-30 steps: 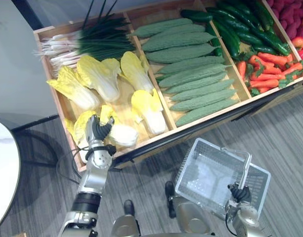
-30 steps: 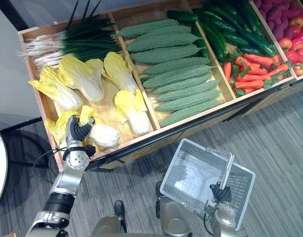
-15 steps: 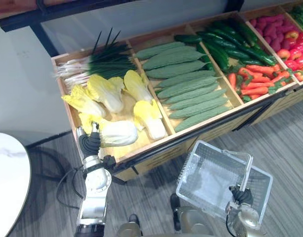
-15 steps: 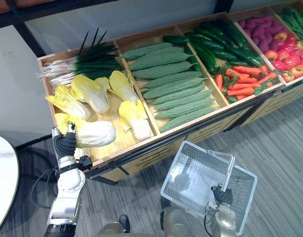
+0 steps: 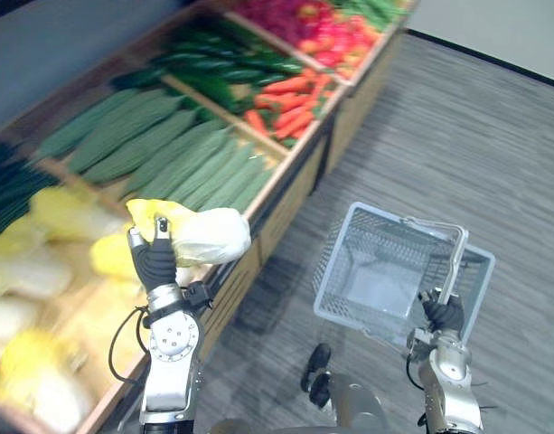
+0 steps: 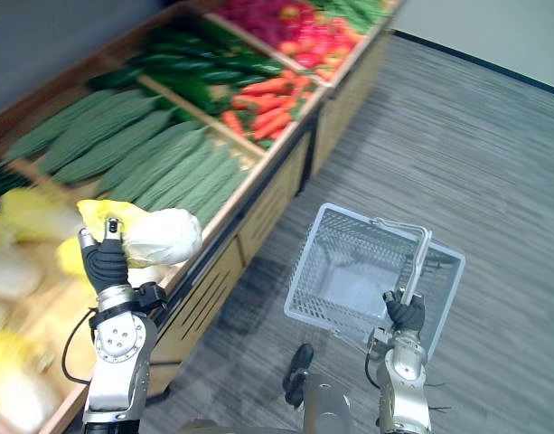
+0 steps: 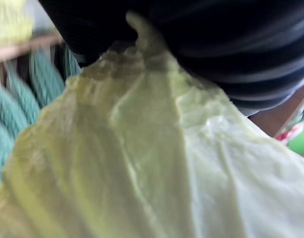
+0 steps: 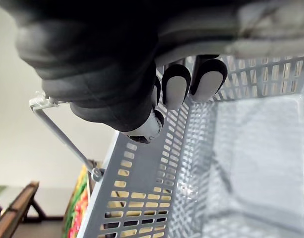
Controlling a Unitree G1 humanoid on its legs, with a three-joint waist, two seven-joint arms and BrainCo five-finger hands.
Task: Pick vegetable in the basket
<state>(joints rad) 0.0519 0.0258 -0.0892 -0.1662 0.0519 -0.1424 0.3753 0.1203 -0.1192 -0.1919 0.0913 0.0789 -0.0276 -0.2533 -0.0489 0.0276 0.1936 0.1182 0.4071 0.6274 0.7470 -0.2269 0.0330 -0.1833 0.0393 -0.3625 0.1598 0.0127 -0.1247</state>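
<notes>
A pale yellow-white napa cabbage (image 5: 200, 233) is lifted above the front edge of the wooden stand, with my left hand (image 5: 154, 260) shut on its leafy end. Its wrinkled leaves (image 7: 142, 163) show close up in the left wrist view, against the hand's dark cover. My right hand (image 5: 443, 313) is shut on the handle (image 5: 454, 262) of a grey plastic basket (image 5: 389, 271), which hangs over the floor to the right of the stand. The basket's latticed wall (image 8: 142, 198) shows in the right wrist view past my curled fingers (image 8: 186, 82).
The wooden stand (image 5: 295, 181) runs along the left, with more cabbages (image 5: 51, 226), ridged green gourds (image 5: 168, 154), dark cucumbers (image 5: 222, 63), carrots (image 5: 290, 99) and red produce (image 5: 331, 32). Grey plank floor (image 5: 475, 136) lies to the right.
The camera has swung right, so the whole scene has shifted. My left hand has lifted the cabbage out of the bin and brought it toward the stand's front edge. The right hand still holds the basket.
</notes>
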